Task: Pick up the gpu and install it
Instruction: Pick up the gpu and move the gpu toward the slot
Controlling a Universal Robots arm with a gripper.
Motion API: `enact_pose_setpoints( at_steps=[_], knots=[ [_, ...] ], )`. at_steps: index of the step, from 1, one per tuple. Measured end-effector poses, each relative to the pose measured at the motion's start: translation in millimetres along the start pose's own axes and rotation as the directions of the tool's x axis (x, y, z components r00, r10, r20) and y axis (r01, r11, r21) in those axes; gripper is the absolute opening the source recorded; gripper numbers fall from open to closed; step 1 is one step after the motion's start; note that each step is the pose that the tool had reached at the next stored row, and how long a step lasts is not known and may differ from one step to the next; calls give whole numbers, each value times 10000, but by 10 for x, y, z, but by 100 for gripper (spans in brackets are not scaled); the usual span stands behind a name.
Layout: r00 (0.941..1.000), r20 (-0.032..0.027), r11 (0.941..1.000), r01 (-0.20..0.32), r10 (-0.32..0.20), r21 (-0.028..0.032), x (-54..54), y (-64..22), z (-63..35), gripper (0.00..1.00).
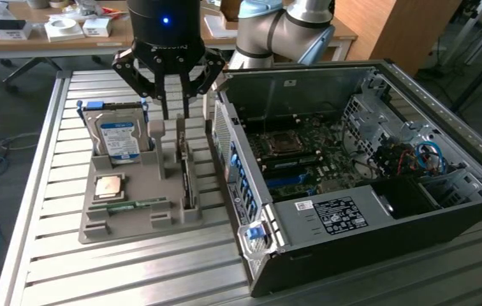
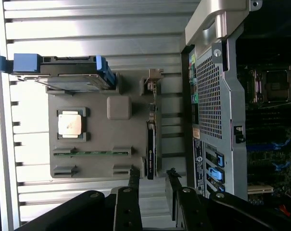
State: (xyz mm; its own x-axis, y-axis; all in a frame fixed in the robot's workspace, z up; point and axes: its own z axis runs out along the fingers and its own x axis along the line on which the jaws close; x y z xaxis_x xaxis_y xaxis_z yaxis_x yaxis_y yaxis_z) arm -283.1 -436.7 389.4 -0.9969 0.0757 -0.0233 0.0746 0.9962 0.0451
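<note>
Nearest is the slatted table (image 1: 96, 268); on it, at the exterior view's left, sits a grey tray (image 1: 134, 185), and at the exterior view's right an open case (image 1: 309, 248) with its board (image 1: 301, 153) exposed.

In the tray's near part lies a green memory stick (image 1: 131, 205); just beyond it a CPU (image 1: 109, 186) lies flat; at the far left corner a drive (image 1: 120, 137) with a blue label stands on edge.

The gpu (image 1: 189, 178) stands on edge in the slot along the tray's right side, next to the case; it runs from near to far, with its pale bracket at the far end; in the wrist view the gpu (image 2: 150, 151) shows as a thin dark line in the tray (image 2: 94, 139).

Over the tray's far part hangs the gripper (image 1: 173, 111); its fingers are spread apart and hold nothing; in the wrist view the gripper (image 2: 152, 180) has the card's line running into the gap between its fingers; whether a finger touches the bracket I cannot tell, though it looks clear of it.

By my reading the task is at its start; the gpu is not gripped or lifted; both the pick and the install into the case are still to do.

Beyond the table stands a desk (image 1: 29, 48) with small boxes.
</note>
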Motion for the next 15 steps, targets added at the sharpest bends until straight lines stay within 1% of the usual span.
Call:
enact_pose_setpoints(
  at_steps=[15],
  knots=[
    [10000, 0, 10000, 0, 0, 0, 0, 0, 0, 36]
  ],
)
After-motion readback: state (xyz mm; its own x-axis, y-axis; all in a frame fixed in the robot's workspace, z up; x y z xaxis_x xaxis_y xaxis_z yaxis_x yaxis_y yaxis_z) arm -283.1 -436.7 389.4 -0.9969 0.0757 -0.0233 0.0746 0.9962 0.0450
